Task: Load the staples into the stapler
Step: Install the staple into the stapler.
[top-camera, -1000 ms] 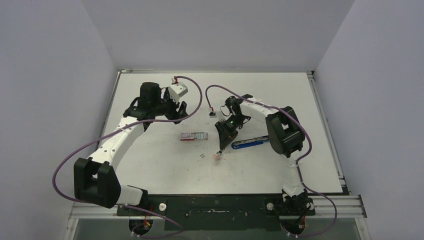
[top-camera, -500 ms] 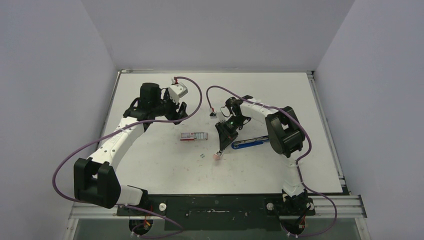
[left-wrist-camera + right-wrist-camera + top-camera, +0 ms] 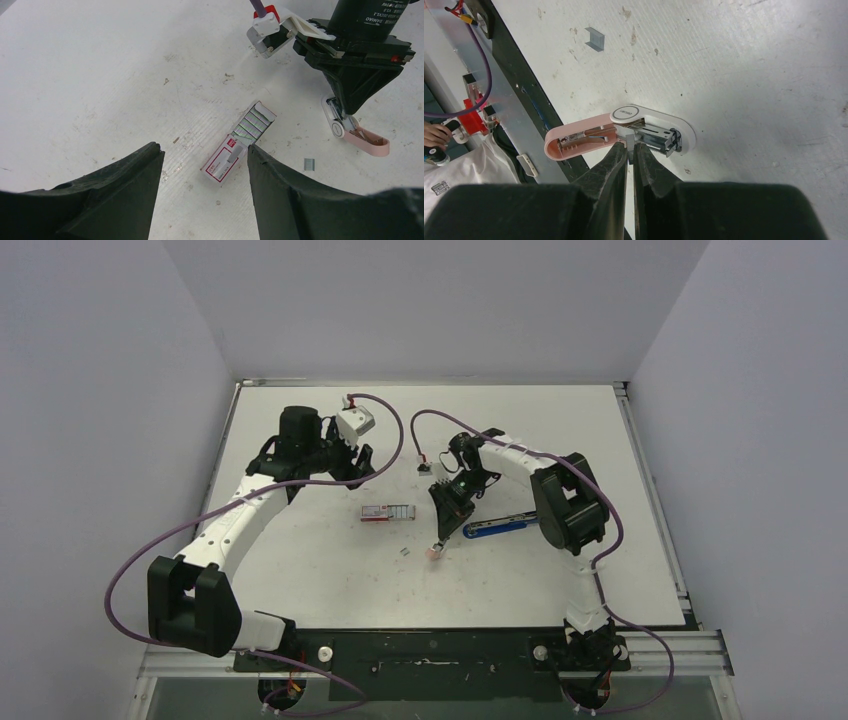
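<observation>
white surface [image 3: 300, 575] has wide open stretches toward its edges around both arms. right gripper [image 3: 630, 150] is clenched on a short staple strip [image 3: 630, 142] over the magazine of the opened pink-and-white stapler [image 3: 649, 127]; the long blue stapler [image 3: 497, 527] lies just beside, axis left-right. left gripper [image 3: 204, 149] hangs released above the staple box [image 3: 226, 159].

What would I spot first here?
The right tool pinches a tiny staple strip right at an open pink-and-white stapler near the middle of the table. Left of it lies a red-and-white box, slid open with staples showing, and the open left tool faces it.
</observation>
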Tool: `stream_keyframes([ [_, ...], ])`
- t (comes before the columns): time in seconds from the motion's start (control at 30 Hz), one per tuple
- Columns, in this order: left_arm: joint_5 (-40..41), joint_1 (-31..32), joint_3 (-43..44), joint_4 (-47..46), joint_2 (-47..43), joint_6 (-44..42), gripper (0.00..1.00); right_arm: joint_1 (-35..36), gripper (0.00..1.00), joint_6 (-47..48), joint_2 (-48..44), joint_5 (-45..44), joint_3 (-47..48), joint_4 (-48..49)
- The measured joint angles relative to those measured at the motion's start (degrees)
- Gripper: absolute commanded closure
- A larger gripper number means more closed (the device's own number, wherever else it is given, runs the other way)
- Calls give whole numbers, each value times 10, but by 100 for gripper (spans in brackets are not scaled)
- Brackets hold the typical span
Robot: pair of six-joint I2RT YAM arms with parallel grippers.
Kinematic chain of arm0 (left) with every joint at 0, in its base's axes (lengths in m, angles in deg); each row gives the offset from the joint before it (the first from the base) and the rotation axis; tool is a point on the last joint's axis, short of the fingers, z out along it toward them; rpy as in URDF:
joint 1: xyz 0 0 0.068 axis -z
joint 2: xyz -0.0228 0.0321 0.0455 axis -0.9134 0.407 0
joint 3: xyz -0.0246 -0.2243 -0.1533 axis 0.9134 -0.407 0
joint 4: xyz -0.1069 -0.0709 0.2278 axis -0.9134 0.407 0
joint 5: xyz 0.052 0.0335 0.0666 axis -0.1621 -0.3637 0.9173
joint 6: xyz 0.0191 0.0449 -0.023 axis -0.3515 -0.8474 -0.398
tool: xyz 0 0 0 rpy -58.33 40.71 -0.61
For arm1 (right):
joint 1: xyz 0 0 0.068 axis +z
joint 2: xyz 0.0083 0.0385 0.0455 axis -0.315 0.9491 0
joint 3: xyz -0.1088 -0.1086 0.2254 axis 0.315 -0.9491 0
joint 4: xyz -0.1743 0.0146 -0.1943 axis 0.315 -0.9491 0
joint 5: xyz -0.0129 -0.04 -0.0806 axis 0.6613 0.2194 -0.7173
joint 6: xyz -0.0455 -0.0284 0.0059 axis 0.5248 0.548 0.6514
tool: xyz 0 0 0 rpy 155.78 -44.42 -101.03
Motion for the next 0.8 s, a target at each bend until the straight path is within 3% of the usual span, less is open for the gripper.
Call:
stream_keyframes([
  [0.8, 0, 0, 0, 0, 0, 0, 39, 1, 95, 8, 0, -2, 8, -5],
])
